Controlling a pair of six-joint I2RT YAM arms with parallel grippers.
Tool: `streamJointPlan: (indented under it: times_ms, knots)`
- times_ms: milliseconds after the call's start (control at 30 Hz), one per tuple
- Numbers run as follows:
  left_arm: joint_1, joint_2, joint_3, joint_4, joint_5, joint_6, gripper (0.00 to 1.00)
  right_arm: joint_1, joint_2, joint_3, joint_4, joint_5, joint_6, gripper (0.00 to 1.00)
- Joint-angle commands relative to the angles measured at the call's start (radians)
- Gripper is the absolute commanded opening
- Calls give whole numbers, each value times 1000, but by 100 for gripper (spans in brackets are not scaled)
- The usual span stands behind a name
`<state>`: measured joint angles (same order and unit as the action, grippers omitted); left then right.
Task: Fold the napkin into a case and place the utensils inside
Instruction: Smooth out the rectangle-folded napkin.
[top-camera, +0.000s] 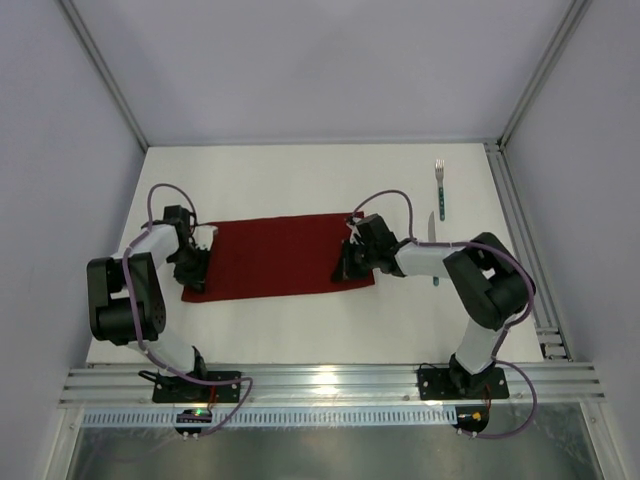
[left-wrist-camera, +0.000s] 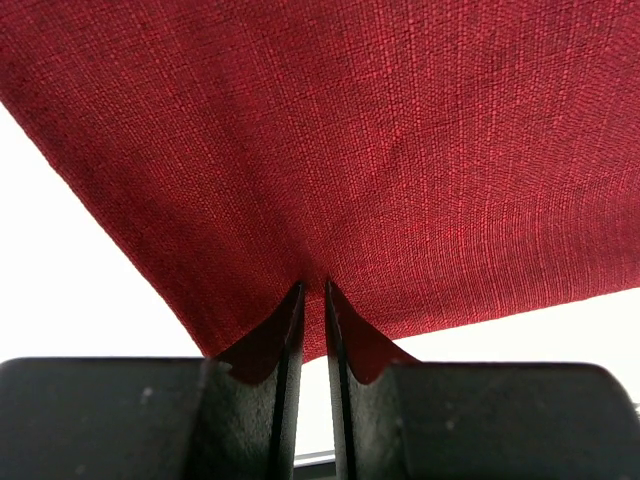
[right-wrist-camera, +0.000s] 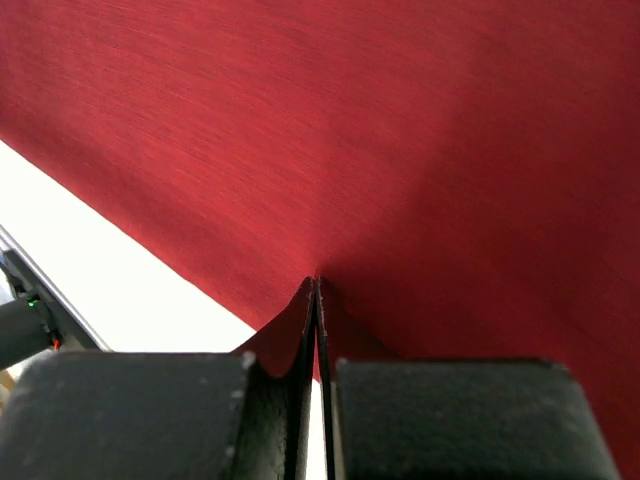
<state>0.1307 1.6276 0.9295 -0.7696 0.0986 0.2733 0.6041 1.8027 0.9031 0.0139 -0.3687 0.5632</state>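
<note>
The white worktop (top-camera: 300, 180) in front of me carries a dark red napkin (top-camera: 275, 255), spread as a long rectangle across its middle. Toward my far right corner a fork (top-camera: 440, 190) lies with its tines pointing away from me. Just nearer lies a knife (top-camera: 432, 228), partly hidden in the overhead view.

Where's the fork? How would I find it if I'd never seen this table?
Start at the white table with the big dark red napkin lying across its middle. Go past the napkin's right end toward the far right corner, where the fork lies on bare white. It shows silver prongs and a whole teal handle, unlike the knife nearer by, half hidden under the right arm.
</note>
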Motion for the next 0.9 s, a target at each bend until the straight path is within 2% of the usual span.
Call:
streamJointPlan:
  times_ms: [0, 133, 300, 400, 500, 567, 667, 767, 800, 867]
  knots:
    - [3, 15, -35, 61, -88, 44, 16, -72, -97, -159, 50, 37, 63, 4]
    - [4, 11, -47, 73, -82, 53, 16, -141, -193, -257, 9, 37, 38, 4]
    - [10, -12, -58, 87, -22, 61, 17, -184, -288, -288, -68, 60, 20, 4]
    - [12, -64, -51, 75, 45, 76, 19, -187, -351, -256, -139, 109, -11, 4]
    - [17, -151, -32, 70, 144, 78, 20, -176, -381, -121, -288, 187, -91, 4]
    - [23, -196, -14, 70, 176, 69, 21, -129, -393, -5, -374, 279, -126, 4]
    - [35, -255, 0, 52, 147, 55, 22, -26, -393, 108, -368, 355, -112, 4]
    - [56, -259, -20, 58, 104, 61, 22, 83, -310, 164, -241, 298, -74, 4]
    - [58, -243, -37, 61, 90, 61, 22, 107, -231, 215, -200, 278, -57, 4]
    - [58, -216, -49, 64, 70, 61, 22, 178, -139, 288, -189, 222, -43, 4]
